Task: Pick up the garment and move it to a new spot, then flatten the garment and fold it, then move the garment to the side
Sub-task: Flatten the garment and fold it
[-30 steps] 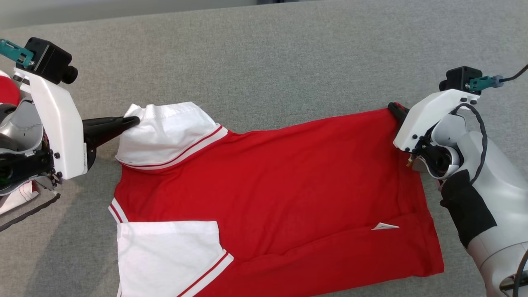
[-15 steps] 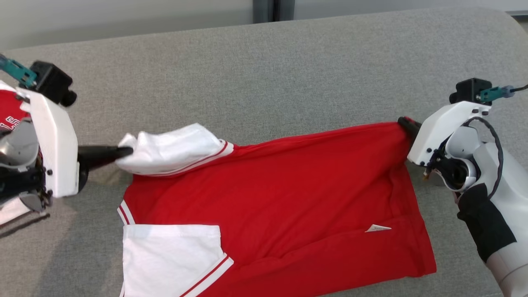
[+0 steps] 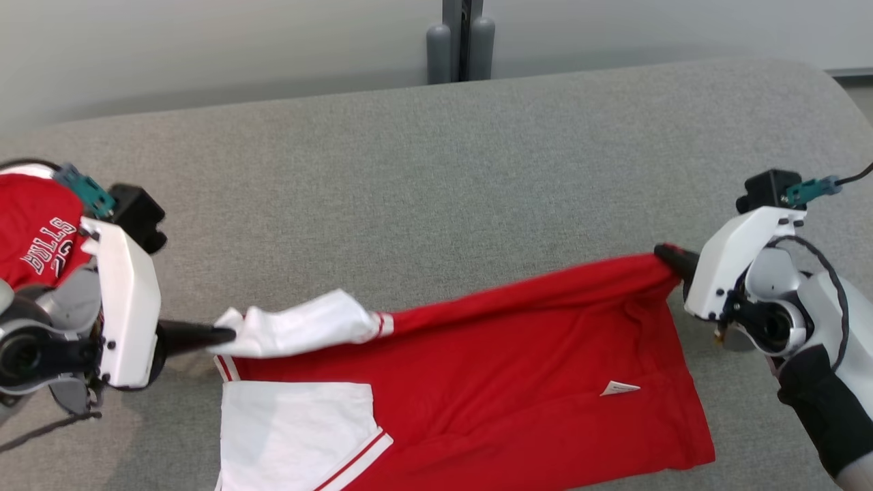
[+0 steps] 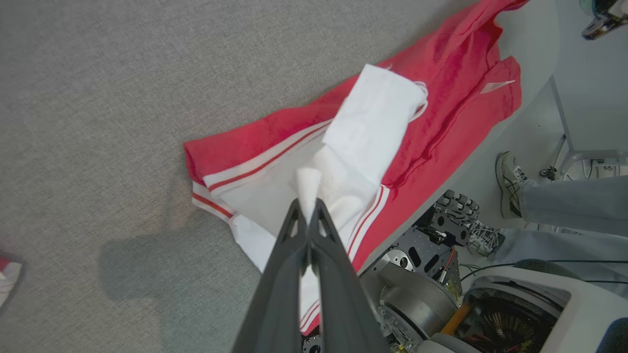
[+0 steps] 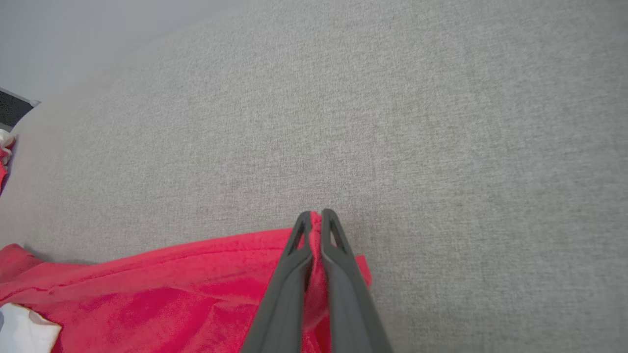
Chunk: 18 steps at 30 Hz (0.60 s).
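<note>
Both tools are on the garment (image 3: 491,368), one at each end. The left tool (image 3: 228,335) is clamped tight on the tip of the upper white sleeve (image 3: 300,331). In the left wrist view, white cloth pokes out between the closed fingers. Over on the other side, the right tool (image 3: 665,254) is pinched shut on the red hem corner, with a sliver of red fabric showing between its fingertips in the right wrist view. The garment's far edge hangs slack from tool to tool, raised off the grey surface (image 3: 409,177). The rest of the red body slopes down from that edge and lies on the surface toward the robot. The lower white sleeve (image 3: 293,429) is flat there, and a small white tag (image 3: 619,389) sits nearer the right tool. Behind the left arm lies another red garment (image 3: 34,232), lettered "BULLS".
</note>
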{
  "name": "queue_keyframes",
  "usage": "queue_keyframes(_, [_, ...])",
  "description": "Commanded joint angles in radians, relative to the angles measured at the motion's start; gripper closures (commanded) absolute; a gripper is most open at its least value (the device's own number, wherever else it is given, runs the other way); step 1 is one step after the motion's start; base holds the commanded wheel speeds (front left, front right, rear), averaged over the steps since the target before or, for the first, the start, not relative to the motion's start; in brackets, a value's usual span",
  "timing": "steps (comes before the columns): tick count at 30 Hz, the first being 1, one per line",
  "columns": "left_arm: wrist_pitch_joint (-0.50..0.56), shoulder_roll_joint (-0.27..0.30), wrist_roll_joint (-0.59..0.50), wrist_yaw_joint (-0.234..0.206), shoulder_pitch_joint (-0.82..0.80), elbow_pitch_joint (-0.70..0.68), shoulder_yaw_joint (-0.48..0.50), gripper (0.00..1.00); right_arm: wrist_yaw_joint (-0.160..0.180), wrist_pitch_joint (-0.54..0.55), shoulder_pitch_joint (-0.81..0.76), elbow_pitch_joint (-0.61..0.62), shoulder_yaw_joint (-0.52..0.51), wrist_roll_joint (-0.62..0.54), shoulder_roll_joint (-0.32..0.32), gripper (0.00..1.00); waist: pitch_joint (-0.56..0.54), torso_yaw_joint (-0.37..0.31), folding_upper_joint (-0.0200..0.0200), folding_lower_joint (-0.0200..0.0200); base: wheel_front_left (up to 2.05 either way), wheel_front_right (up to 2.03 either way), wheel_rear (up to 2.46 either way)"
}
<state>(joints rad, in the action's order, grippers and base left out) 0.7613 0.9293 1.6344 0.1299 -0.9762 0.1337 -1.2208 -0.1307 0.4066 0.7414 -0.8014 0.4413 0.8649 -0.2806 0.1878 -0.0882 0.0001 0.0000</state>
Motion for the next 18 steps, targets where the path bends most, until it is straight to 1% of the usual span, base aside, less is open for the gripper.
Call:
queue_keyframes(1, [0.007,-0.003,0.003,0.001,0.023,0.004,-0.007,1.0,0.0,0.022,-0.025,0.021,0.013,0.014,-0.019,1.0,-0.018,0.005,-0.0001,0.0,0.0,0.0,0.0])
queue_keyframes(4, [0.032,-0.012,0.003,0.001,0.056,0.004,-0.018,1.0,0.0,0.092,-0.071,0.091,0.065,0.045,-0.06,1.0,-0.045,0.008,-0.0001,0.0,0.0,0.0,0.0])
queue_keyframes(8, [0.062,-0.017,-0.004,0.001,0.083,-0.001,-0.027,1.0,0.0,0.14,-0.1,0.156,0.112,0.068,-0.095,1.0,-0.056,0.009,-0.0001,0.0,0.0,0.0,0.0])
queue_keyframes(18, [0.1,-0.026,0.002,0.001,0.118,-0.016,-0.035,1.0,0.0,0.216,-0.119,0.236,0.16,0.111,-0.153,1.0,-0.06,0.016,-0.0001,0.0,0.0,0.0,0.0])
